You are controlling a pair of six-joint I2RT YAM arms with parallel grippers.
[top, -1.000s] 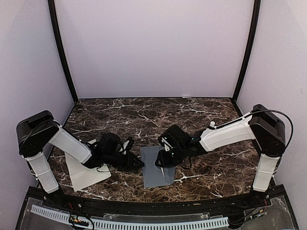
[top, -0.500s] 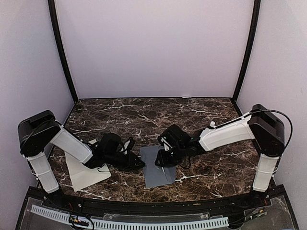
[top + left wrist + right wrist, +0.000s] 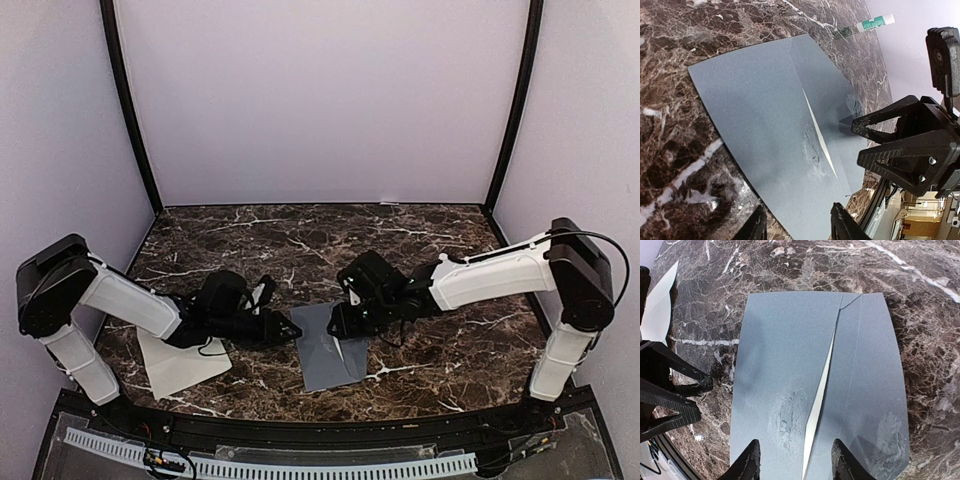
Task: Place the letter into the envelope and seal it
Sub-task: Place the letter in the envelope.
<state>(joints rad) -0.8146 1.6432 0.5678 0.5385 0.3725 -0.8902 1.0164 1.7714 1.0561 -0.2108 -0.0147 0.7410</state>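
The slate-grey envelope point(image 3: 328, 352) lies flat on the marble near the front, its flap folded over, with a thin white sliver point(image 3: 819, 400) showing along the flap edge. The cream letter point(image 3: 180, 362) lies flat to the left, under the left arm; its corner shows in the right wrist view point(image 3: 657, 305). My left gripper point(image 3: 292, 331) point(image 3: 799, 227) stands open at the envelope's point(image 3: 765, 115) left edge, holding nothing. My right gripper point(image 3: 345, 322) point(image 3: 796, 460) hovers open over the envelope point(image 3: 785, 355), also holding nothing. The two grippers face each other across it.
A glue stick point(image 3: 867, 24) with a green label stands on the marble beyond the envelope, also seen as a small white tube point(image 3: 441, 260) by the right forearm. The walls of the enclosure stand at the back and sides. Black frame edge point(image 3: 320, 425) runs along the front.
Both grippers' jaws have widened and lifted off the envelope. The left arm has risen and stretched out; the right gripper has drawn back a little toward the far side.
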